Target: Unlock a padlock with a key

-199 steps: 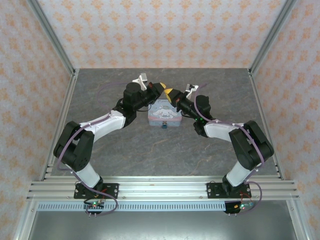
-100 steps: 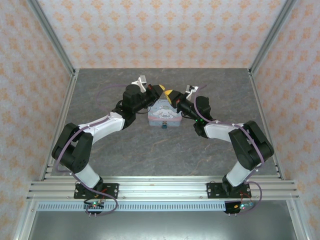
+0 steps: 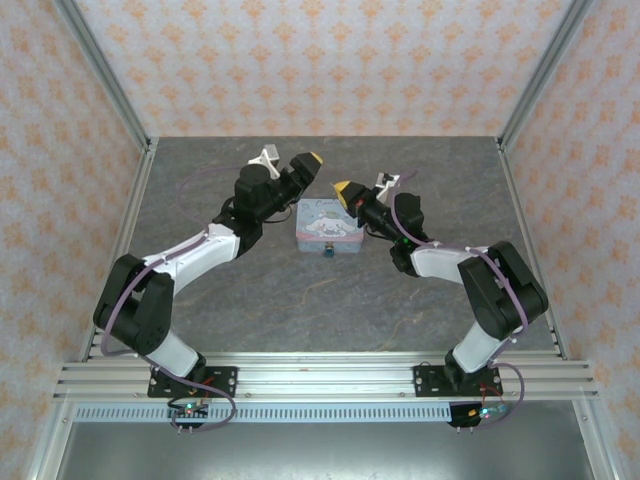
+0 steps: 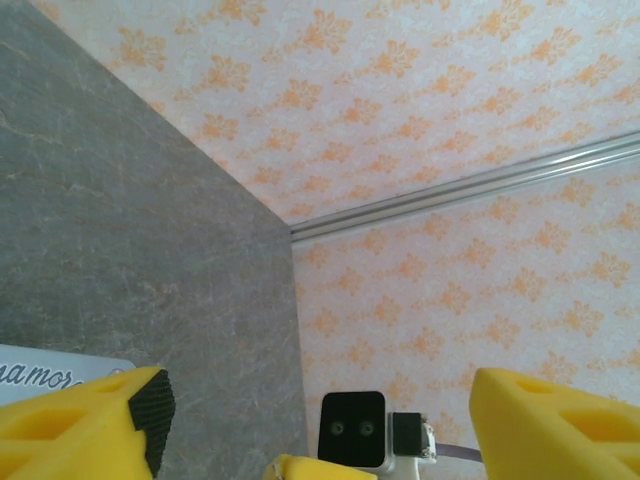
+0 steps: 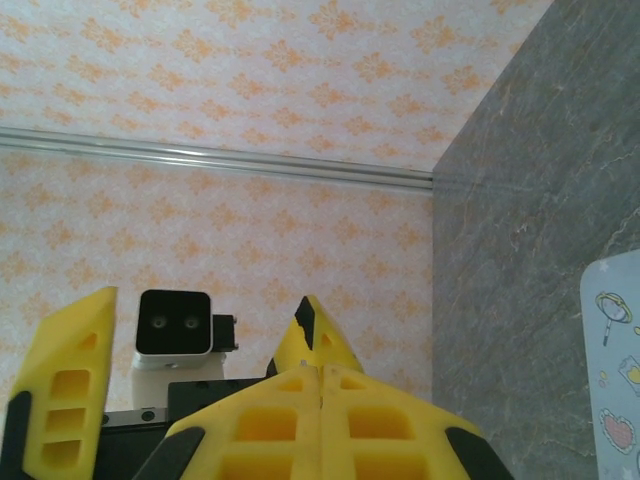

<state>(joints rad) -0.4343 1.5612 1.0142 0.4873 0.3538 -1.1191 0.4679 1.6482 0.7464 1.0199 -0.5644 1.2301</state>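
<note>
Seen from above, the left pincer (image 3: pixel 303 164) and right pincer (image 3: pixel 343 189) hang on either side of the tin (image 3: pixel 328 225), their tips turned toward each other above its far edge. The padlock (image 3: pixel 328 252) hangs from the clasp on the tin's near side. It is closer to the arm bases than either pincer, roughly between the two, and neither touches it. The arms probably flank the tin so that one can steady the lock while the other works the key.

In the left wrist view, the left pincer is released, its yellow fingers (image 4: pixel 80 430) wide apart with nothing between them. A corner of the tin shows beside its left finger. Spread like this, it looks ready to close on something.

In the right wrist view, the right pincer is clenched, its fingers (image 5: pixel 260 420) pressed together along a seam, with the tin's corner down to their right. A key may be pinched there, but none shows from this angle. The unlocking seems not yet begun.
</note>
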